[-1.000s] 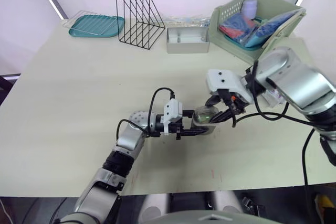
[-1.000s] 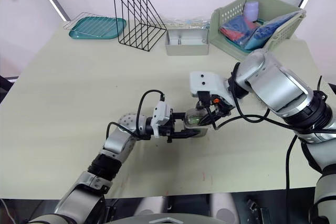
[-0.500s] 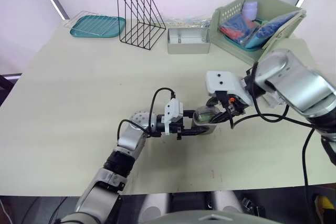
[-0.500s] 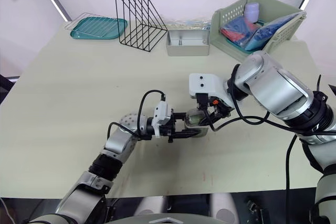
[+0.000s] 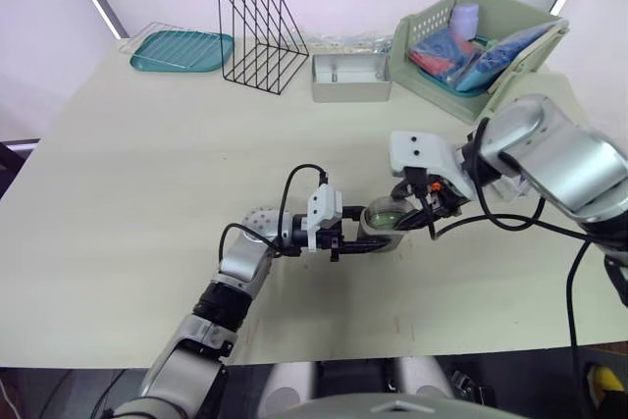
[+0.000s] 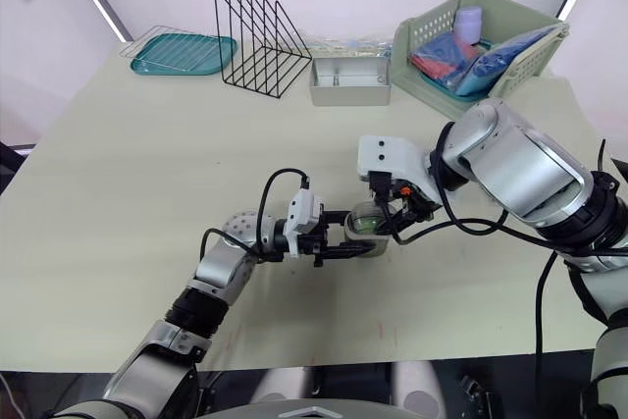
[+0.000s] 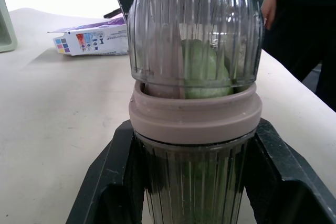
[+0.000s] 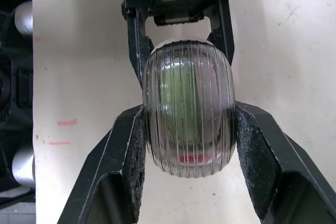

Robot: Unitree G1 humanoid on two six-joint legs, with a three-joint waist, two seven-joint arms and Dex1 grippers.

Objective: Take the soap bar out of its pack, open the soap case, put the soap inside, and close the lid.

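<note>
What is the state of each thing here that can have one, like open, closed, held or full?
soap case: lid on.
soap bar: inside the soap case.
soap pack: lying flat, apart from the case.
left end effector: shut on the case's lower part.
right end effector: shut on the lid.
metal tin: open.

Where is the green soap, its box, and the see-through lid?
green soap (image 7: 203,72), left wrist view, its middle
soap pack (image 7: 94,43), left wrist view, printed side
clear lid (image 8: 212,103), right wrist view, ribbed top
</note>
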